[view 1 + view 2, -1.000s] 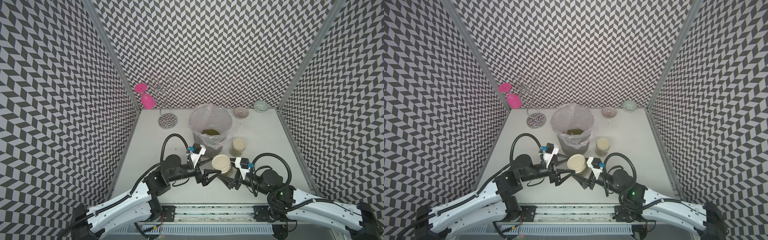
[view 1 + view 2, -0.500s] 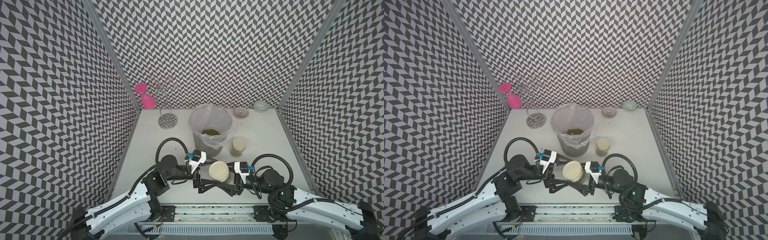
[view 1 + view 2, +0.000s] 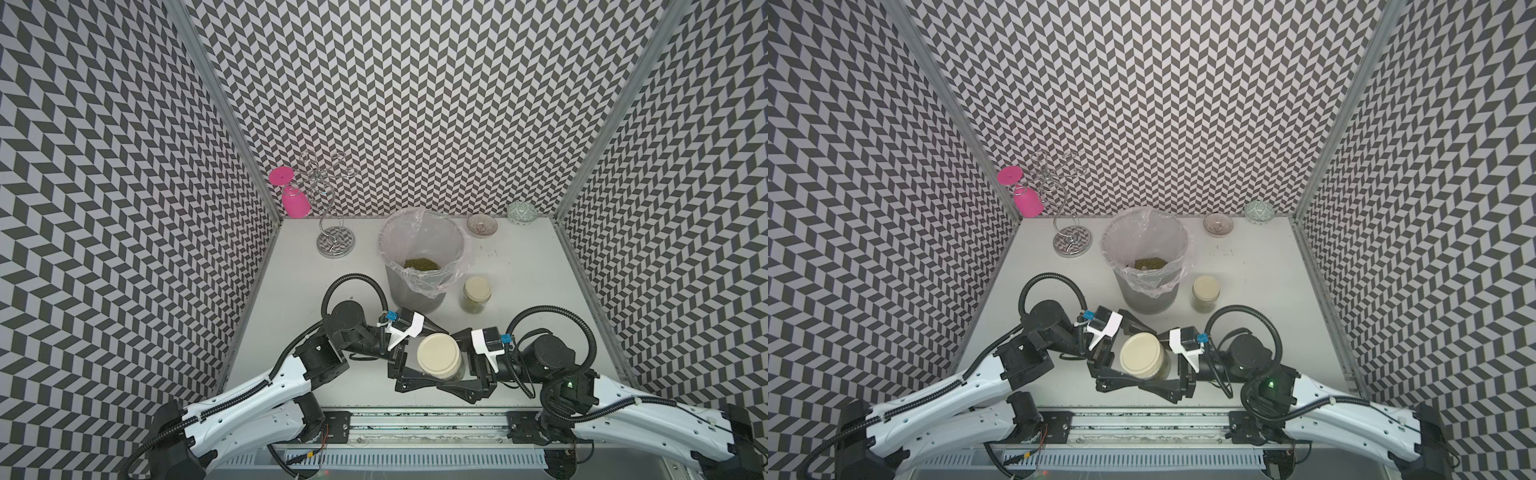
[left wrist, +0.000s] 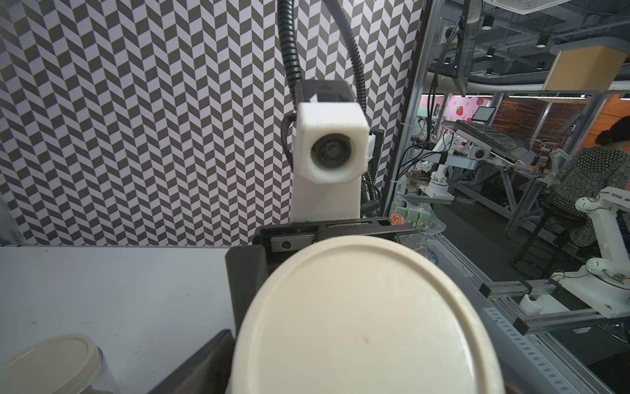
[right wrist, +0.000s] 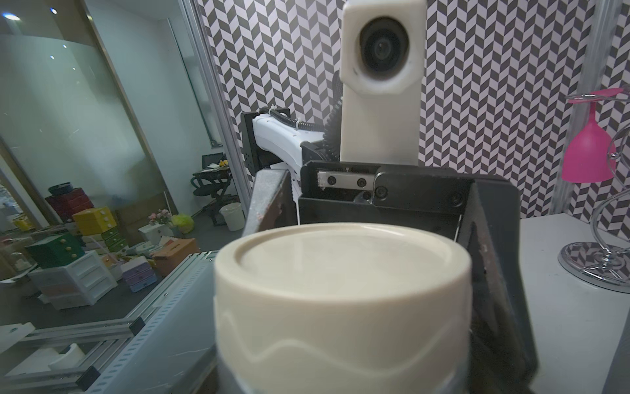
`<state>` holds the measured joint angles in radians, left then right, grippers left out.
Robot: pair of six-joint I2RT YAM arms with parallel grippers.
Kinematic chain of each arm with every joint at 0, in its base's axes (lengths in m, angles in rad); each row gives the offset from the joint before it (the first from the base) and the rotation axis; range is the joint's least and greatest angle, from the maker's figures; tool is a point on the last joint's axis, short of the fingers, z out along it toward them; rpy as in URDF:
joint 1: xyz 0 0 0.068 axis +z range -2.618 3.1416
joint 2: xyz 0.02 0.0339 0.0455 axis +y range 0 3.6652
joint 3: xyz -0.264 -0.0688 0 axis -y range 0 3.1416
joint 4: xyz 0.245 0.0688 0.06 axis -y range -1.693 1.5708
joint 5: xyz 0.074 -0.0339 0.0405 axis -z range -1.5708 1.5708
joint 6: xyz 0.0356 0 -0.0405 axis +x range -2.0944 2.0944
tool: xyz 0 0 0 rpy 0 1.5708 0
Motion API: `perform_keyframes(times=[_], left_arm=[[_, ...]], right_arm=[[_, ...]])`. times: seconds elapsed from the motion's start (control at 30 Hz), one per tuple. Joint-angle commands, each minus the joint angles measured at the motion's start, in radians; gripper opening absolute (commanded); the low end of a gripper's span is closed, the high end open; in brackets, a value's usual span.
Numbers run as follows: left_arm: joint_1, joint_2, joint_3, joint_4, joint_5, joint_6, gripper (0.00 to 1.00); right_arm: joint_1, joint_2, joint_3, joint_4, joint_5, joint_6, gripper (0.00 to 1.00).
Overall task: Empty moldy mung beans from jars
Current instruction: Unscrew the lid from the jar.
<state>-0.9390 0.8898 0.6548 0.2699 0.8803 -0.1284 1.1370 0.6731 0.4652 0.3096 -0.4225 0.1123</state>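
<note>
Clasping the near jar by its glass body with the right hand, upright, close to the tabletop's front edge. Straddling its cream lid with the left hand, spread wide; cannot tell whether touching. Finding beans heaped in the bin and the second jar lidded, upright, just beside it, apart from both hands.

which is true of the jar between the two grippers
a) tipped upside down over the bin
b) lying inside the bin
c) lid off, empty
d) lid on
d: a cream lid caps the jar, which sits in front of the bin, not in or over it.
</note>
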Motion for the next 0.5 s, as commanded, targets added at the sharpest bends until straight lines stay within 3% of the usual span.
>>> perform_keyframes(times=[0.0,0.47], left_arm=[[0.003,-0.012,0.035,0.041,0.067,0.014,1.00],[0.005,-0.019,0.041,0.109,0.113,-0.046,1.00]], right_arm=[[0.006,-0.003,0.048,0.086,-0.036,0.009,0.39],[0.005,0.016,0.049,0.088,-0.051,0.005,0.39]])
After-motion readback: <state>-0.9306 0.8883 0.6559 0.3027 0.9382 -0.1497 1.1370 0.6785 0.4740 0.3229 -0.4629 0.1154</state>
